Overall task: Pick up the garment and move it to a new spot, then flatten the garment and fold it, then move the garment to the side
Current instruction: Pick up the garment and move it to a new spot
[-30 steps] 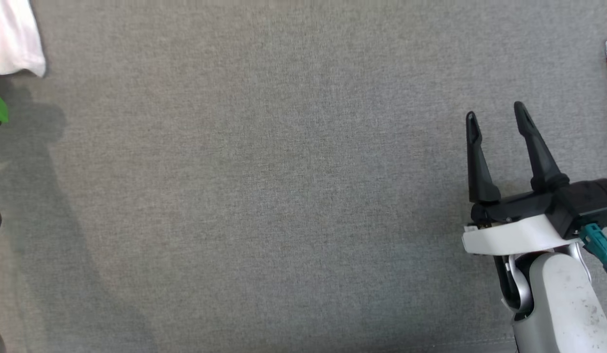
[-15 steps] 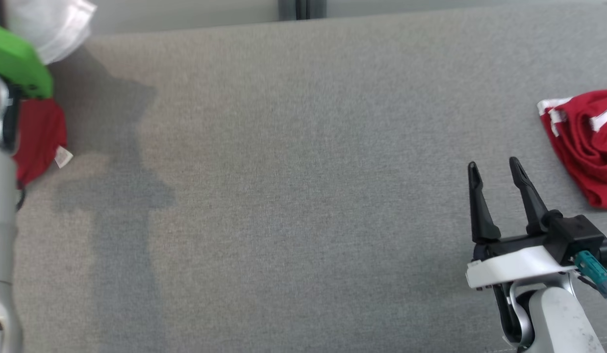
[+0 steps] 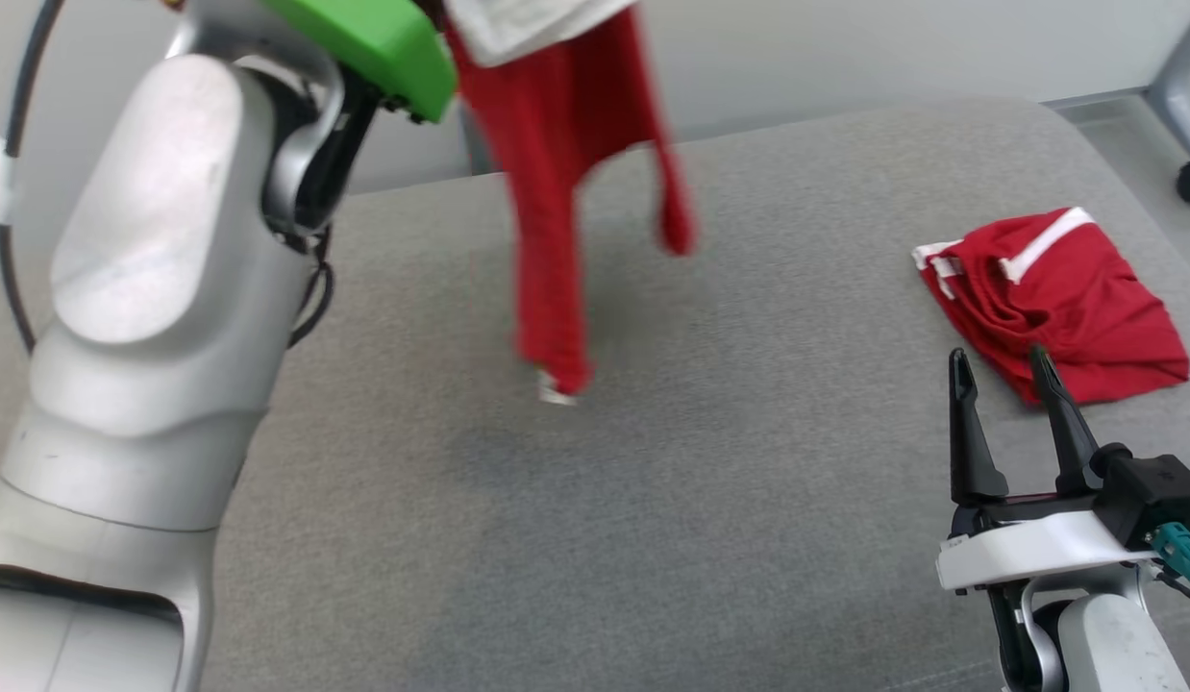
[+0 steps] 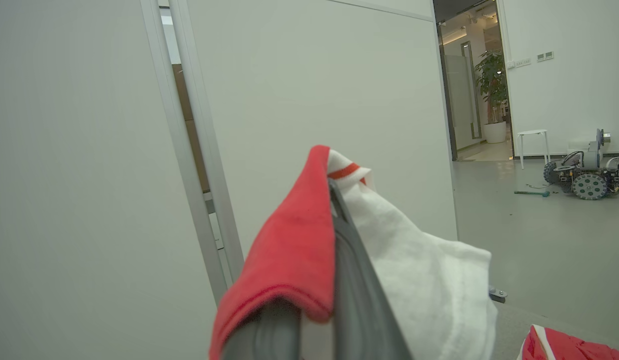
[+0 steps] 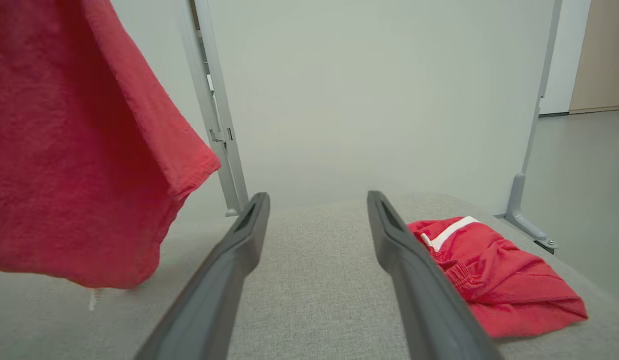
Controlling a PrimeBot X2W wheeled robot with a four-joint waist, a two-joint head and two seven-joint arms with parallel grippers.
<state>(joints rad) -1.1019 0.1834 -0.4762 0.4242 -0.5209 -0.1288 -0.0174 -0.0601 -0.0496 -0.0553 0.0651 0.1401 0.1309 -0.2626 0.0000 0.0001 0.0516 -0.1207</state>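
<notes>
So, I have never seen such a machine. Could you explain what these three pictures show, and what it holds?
It is a robot with two arms, each ending in a two-finger claw. The top-down picture comes from a camera on its head; the other two come from cameras on its wrists, looking along the fingers. The left claw is shut on a red and white garment that hangs over the grey cushioned surface. The right claw is open and holds nothing. Near it on the surface lies a second red garment with white stripes.
</notes>
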